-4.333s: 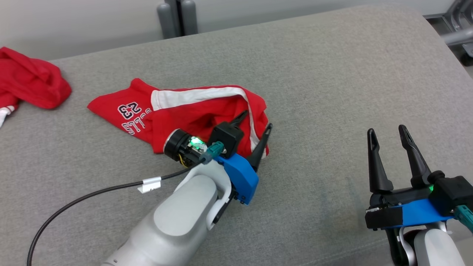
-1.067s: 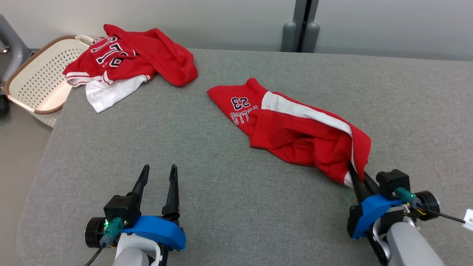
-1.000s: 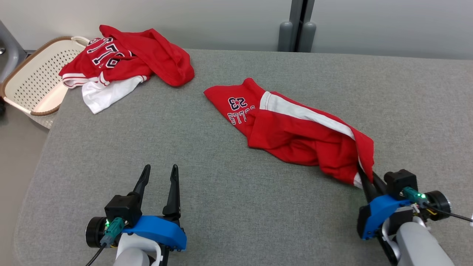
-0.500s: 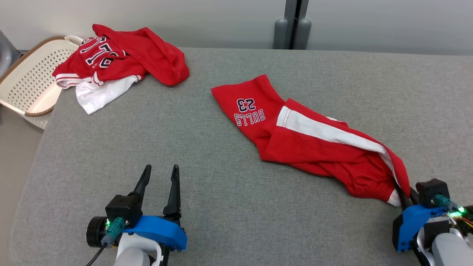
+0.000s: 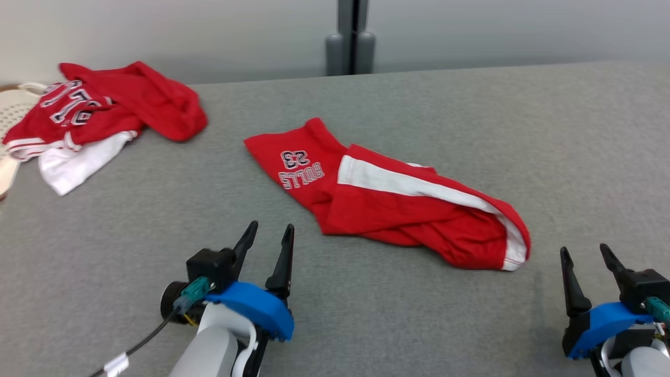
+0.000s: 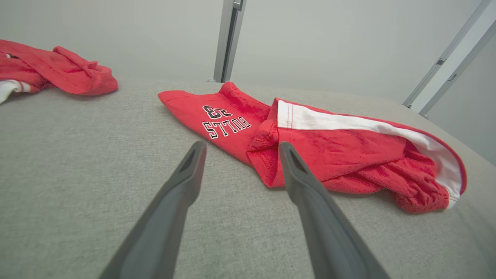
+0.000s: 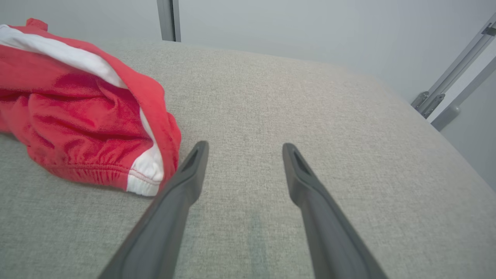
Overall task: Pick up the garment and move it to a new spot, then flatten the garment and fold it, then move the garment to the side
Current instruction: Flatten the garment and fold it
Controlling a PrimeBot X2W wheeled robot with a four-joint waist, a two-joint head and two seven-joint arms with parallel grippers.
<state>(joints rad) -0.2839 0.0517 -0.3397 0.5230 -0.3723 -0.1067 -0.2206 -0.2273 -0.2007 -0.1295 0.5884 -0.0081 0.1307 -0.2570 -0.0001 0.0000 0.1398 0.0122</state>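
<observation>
— On the grey woven pad, how do the red shorts lie?
— Slantwise near the middle: printed leg hem far-left, gathered elastic waistband near-right, white stripe along the long axis. Soft knit, rumpled.
— Grippers?
— Left gripper and right gripper both stand spread apart, holding nothing; right one just beside the waistband.

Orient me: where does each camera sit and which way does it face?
Head view: up high, facing forward and down on the grey table; red shorts mid-picture, left gripper and right gripper, both open, at the bottom.
Left wrist view: low over the table, looking along its fingers at the shorts' printed end.
Right wrist view: low, looking along its fingers past the shorts' gathered end.
Shared: all three show the shorts.
</observation>
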